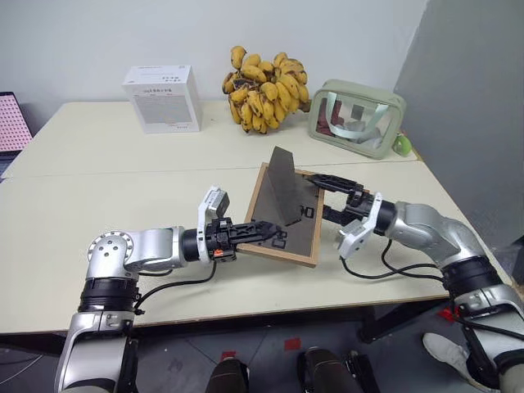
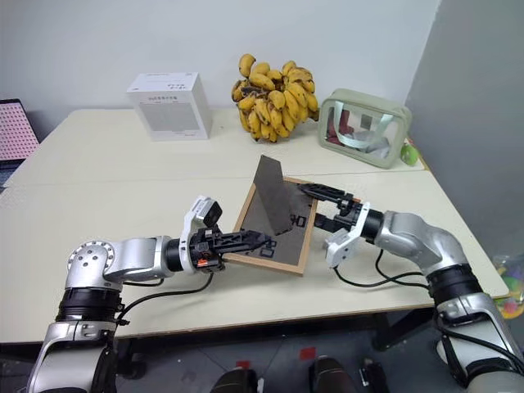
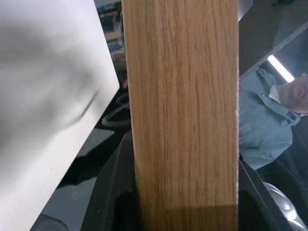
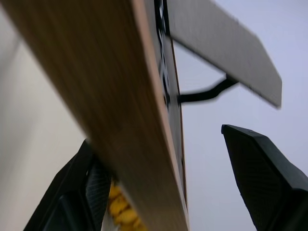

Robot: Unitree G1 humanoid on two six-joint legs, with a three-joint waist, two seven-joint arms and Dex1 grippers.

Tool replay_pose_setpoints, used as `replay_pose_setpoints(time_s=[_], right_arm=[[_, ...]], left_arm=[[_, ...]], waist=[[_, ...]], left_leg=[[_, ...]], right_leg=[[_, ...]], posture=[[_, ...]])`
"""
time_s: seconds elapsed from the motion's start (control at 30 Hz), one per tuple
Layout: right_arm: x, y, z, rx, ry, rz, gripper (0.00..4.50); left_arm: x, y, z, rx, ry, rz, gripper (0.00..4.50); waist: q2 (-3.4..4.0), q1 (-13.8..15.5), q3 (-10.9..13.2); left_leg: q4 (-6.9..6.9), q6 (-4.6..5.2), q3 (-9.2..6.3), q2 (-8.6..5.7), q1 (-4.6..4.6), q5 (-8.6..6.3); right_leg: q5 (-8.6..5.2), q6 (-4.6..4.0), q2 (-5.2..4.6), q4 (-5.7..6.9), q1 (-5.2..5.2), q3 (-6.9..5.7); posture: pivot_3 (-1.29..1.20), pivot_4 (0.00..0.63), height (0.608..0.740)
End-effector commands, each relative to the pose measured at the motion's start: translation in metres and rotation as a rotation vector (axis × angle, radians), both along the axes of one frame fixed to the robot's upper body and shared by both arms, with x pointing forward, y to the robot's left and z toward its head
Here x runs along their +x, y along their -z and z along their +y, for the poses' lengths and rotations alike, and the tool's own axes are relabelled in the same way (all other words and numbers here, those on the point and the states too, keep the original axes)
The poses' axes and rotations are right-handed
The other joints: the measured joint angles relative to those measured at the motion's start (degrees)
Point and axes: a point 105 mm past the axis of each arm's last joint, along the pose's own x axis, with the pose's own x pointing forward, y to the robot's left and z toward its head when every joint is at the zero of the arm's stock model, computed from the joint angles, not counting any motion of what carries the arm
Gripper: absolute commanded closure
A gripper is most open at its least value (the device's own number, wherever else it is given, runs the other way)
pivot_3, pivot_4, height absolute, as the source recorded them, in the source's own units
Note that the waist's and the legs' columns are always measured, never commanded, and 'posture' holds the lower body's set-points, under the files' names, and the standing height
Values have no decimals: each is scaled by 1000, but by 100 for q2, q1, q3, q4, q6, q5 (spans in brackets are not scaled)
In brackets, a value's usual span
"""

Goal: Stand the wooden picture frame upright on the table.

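Currently the wooden picture frame sits center-right of the head view, back side up, dark panel facing camera, its easel flap swung up off the back. It's tilted, low edge toward the table; can't tell if that edge touches. Left gripper comes in from lower left, fingers pinching the frame's near-left wood border; the left wrist cam shows the wood edge wedged between both fingers. Right gripper reaches in from the right at the frame's far-right edge, jaws spread w/ the border between them; the right wrist cam shows one finger clearly off the wood. Behind, along the table's far side: white box upper left, banana bunch top center, green-rimmed clear pouch upper right.
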Motion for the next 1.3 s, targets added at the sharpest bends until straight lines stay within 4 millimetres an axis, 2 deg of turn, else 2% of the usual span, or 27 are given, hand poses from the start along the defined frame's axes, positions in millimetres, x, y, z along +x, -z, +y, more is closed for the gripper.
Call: replay_pose_setpoints(time_s=[0.03, 0.2, 0.27, 0.33, 0.43, 0.5, 0.57, 0.67, 0.7, 0.73, 0.77, 0.8, 0.9, 0.97, 1.03, 1.1, 1.17, 1.3], right_arm=[[-2, -14, -4, 4, -23, -75, 1968], [-3, -13, -4, 7, -32, -86, 3029], [-3, -15, -5, 13, -28, -95, 3060], [0, -13, -8, 13, -16, -75, 3062], [5, -12, -15, 21, 5, -34, 3204], [10, -8, -21, 11, 22, 14, 3205], [17, -2, -24, 17, 39, 87, 3206], [35, 2, -20, 107, 76, 259, 3207], [56, 2, -14, 200, 155, 430, 3207], [69, 3, -5, 271, 173, 587, 3207], [75, 5, 2, 311, 168, 696, 3207], [85, 2, 14, 388, 153, 864, 3207], [95, -7, 43, 530, 50, 1229, 3208], [95, -12, 59, 581, -23, 1405, 3208], [94, -10, 70, 606, -76, 1543, 3208], [90, 6, 81, 616, -93, 1667, 3208], [86, 28, 86, 569, -32, 1674, 3208], [82, 59, 85, 526, 65, 1663, 3208]], left_arm=[[-3, -10, -1, -28, 0, -41, 3251], [-9, -5, -4, -11, 3, -48, 3251], [-22, -5, -8, 49, 28, -105, 3251], [-19, -3, -4, 90, -34, -129, 2557], [-8, -12, 14, 68, -130, -134, 1994], [9, -25, 37, 69, -262, -160, 1637], [14, -38, 59, 90, -353, -215, 1215], [7, -40, 79, 207, -435, -304, 634], [5, -40, 84, 290, -496, -364, 565], [3, -42, 87, 341, -557, -420, 156], [3, -44, 88, 368, -599, -456, 66], [3, -42, 87, 448, -638, -517, 6], [5, -34, 82, 642, -704, -678, 0], [7, -31, 79, 730, -733, -787, 0], [10, -29, 76, 778, -755, -881, 0], [14, -23, 74, 843, -769, -976, 0], [16, -16, 72, 862, -767, -1004, 0], [17, -7, 69, 859, -754, -1014, 0]], waist=[[0, 31, 0], [-1, 55, -1], [-1, 55, -1], [-1, 52, -1], [-1, 59, -1], [-1, 58, -1], [-7, 32, 3], [-11, -53, 4], [-10, -50, 5], [-9, -37, 5], [-42, -169, 14], [-42, -193, 24], [-33, -168, 37], [-17, -121, 47], [-14, -56, 49], [-14, -8, 48], [-15, 27, 47], [-13, 65, 49]], left_leg=[[1, 0, 1, -2, -1, 0], [2, 0, 0, -9, 1, 0], [1, 0, -2, -7, 1, 0], [-1, 0, -2, -3, 2, 0], [0, 1, -3, -2, 8, 0], [3, 2, -3, -3, 9, 1], [7, 3, -1, -6, 9, 2], [8, 6, -2, -4, 11, 4], [7, 6, 0, -4, 13, 4], [3, 7, -1, -8, 13, 3], [0, 7, -3, -7, 9, 3], [-5, 8, 0, 20, 29, 2], [-5, 5, -22, 24, 27, 4], [-6, 4, -24, 23, 28, 5], [-6, 4, -18, 19, 27, 5], [-6, 3, -14, 18, 21, 4], [-8, 3, -12, 17, 15, 3], [-8, 2, 4, 12, -15, 2]], right_leg=[[0, 0, -1, -2, 1, 3], [0, 0, -4, -5, 6, 8], [0, 0, -3, -3, 5, 7], [-1, -1, -1, -1, 4, 8], [-1, -2, 0, 0, 9, 7], [-1, -2, 0, 1, 10, 6], [-1, -2, -1, 0, 12, 8], [-1, -2, 0, -5, 16, 8], [-1, -2, 0, -5, 16, 9], [-1, -2, -4, -4, 21, 9], [-1, -2, -4, -7, 19, 5], [2, -5, 5, -11, 37, 5], [3, -11, 10, 9, 36, -20], [1, -13, 11, 12, 35, -24], [1, -13, 10, 8, 33, -24], [1, -13, 9, -4, 31, -24], [0, -14, 7, -13, 28, -24], [1, -12, 1, -13, -4, -12]], posture=[[0, 150, 740], [0, 150, 740], [0, 150, 740], [0, 150, 740], [0, 150, 740], [0, 150, 740], [0, 150, 740], [0, 150, 740], [0, 150, 740], [0, 150, 740], [0, 150, 740], [0, 150, 740], [0, 150, 740], [0, 150, 740], [0, 150, 740], [0, 150, 740], [0, 150, 740], [0, 150, 740]])
